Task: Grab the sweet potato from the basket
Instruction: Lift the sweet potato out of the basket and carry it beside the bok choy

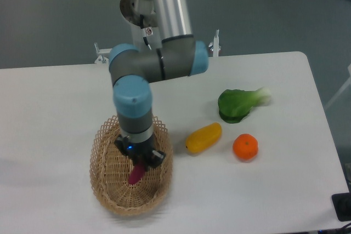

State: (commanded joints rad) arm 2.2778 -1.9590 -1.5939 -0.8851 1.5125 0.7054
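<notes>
The light tan wicker basket (107,187) sits at the front left of the white table. The magenta sweet potato (135,174) stands nearly upright inside it, its upper end between the fingers of my gripper (140,164). The gripper points straight down into the basket and is shut on the sweet potato. The lower tip of the sweet potato is at or just above the basket floor; I cannot tell which.
A yellow oblong fruit (203,138) lies right of the basket. An orange (245,147) sits further right. A green leafy vegetable (238,104) lies behind them. The table's front edge (219,228) runs close below the basket.
</notes>
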